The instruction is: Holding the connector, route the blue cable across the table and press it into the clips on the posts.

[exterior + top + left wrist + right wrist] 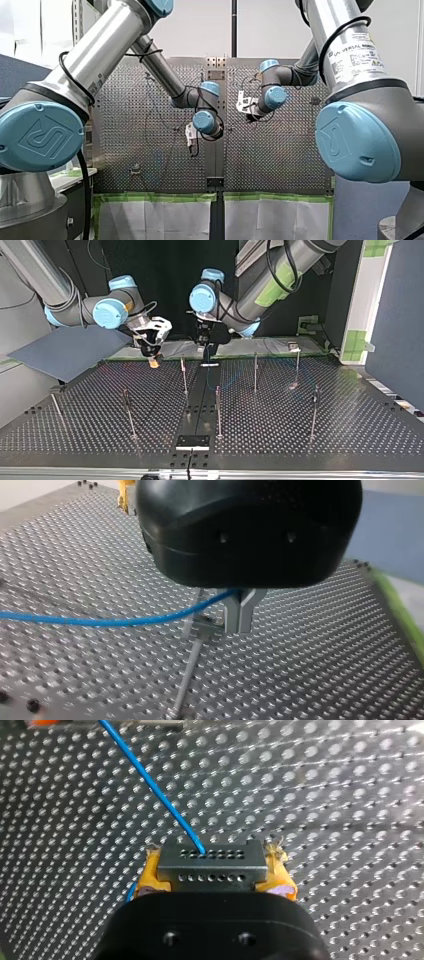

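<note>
Perforated metal table (pixel 325 670), dotted with holes, fills the scene beneath two robot arms. Between the closed jaws of my right gripper (pixel 212 872) sits the connector (pixel 212 861), a dark block with two rows of small holes. Yellow pads (pixel 150 877) clamp it from both sides. The blue cable (pixel 150 782) leaves the connector's upper row and runs straight ahead of the jaws, above the table. This firm side grip seems meant to anchor that end so the line can be drawn taut.

My left gripper (pixel 240 614) has its two metal fingers (pixel 232 615) pressed together. The blue cable appears pinched at their upper part and trails off to one side in a shallow sag. Just beside these fingers is a small clip (pixel 206 624) atop a thin post (pixel 189 675) standing on the table. Holding the cable so close to the clip looks like the set-up for pushing it in. Whether it is already seated I cannot tell.

Farther out, seen from across the table, both grippers hang near each other at the edge farthest from that camera. Several more posts (pixel 255 372) stand well apart ahead of them. The cable is too thin to trace there.
</note>
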Controlling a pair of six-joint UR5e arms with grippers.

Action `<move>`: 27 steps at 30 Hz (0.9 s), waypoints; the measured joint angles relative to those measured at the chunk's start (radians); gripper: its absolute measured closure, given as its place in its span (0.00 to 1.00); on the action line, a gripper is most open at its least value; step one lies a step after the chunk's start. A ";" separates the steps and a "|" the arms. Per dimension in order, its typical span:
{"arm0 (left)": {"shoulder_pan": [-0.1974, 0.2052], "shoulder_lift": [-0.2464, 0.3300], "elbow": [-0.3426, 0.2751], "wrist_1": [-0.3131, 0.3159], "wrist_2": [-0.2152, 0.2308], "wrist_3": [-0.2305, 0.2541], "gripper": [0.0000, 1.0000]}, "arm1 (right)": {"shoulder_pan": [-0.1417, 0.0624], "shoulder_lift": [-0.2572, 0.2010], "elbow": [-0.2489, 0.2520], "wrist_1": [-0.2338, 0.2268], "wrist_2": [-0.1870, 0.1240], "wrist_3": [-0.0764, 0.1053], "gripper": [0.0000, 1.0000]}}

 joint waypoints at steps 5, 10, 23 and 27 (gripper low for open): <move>0.013 -0.001 -0.024 0.040 0.035 -0.020 1.00 | -0.006 0.002 0.017 -0.007 -0.001 -0.028 1.00; 0.021 -0.001 -0.005 0.084 0.079 -0.028 1.00 | -0.012 0.008 0.021 -0.021 -0.007 -0.034 1.00; 0.038 -0.021 0.024 0.118 0.149 -0.043 1.00 | -0.040 0.053 0.021 -0.035 -0.016 -0.032 1.00; 0.040 -0.055 0.032 0.131 0.161 -0.048 1.00 | -0.049 0.057 0.021 -0.047 -0.022 -0.030 1.00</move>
